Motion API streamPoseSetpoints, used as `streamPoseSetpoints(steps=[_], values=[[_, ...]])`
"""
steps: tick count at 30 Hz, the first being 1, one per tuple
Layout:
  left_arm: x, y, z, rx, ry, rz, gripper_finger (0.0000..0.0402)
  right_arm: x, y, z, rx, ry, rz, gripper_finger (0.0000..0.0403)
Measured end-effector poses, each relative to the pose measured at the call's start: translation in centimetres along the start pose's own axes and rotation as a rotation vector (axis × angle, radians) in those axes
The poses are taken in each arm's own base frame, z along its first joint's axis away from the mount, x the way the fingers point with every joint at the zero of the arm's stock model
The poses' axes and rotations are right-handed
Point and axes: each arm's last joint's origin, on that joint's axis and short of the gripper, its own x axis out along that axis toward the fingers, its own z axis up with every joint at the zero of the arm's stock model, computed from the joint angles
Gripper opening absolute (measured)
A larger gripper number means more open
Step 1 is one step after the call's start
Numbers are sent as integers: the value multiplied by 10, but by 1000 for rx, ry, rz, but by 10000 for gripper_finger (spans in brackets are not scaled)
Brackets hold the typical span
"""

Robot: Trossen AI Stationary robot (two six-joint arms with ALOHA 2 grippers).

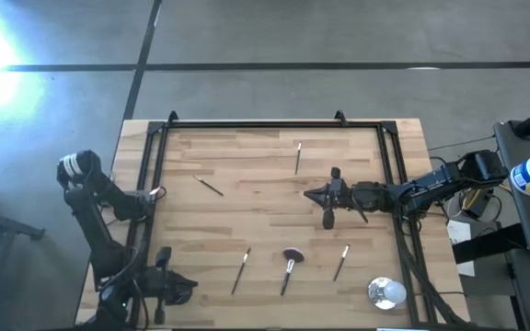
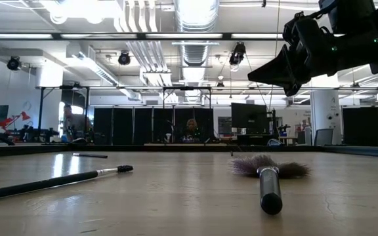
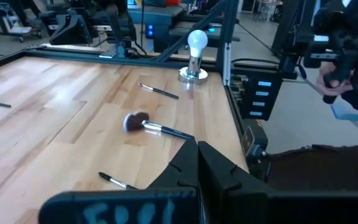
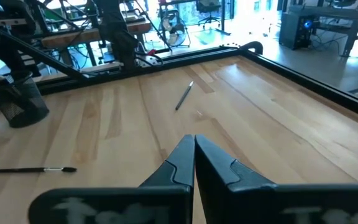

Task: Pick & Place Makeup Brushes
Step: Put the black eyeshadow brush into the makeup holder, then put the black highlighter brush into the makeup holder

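Five makeup brushes lie flat on the wooden table. One thin brush is at the far middle and one at the left of centre. Two thin ones lie near the front edge. Between these two lies the brush with the fluffy reddish-brown head, which also shows in the low view. My right gripper is shut and empty, held above the table's middle. My left gripper is shut and empty at the near left corner.
A round shiny silver-white object stands at the near right corner. A black frame runs along the table's edges. A dark mesh cup shows at the table's left side. A person's hand shows beyond the near edge.
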Motion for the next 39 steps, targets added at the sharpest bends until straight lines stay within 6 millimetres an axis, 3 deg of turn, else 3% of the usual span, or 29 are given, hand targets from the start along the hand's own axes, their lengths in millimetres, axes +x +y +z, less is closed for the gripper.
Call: streamPoseSetpoints(steps=[16, 27, 39], values=[[-15, 5, -14, 73, 50, -15, 0, 0, 0, 0, 19, -4, 1, 8], [-14, 5, -14, -5, 50, -13, 3, 0, 0, 2, 21, -20, 3, 8], [-16, 6, -7, -20, 31, -9, 80, 0, 0, 2, 13, -20, 3, 9]])
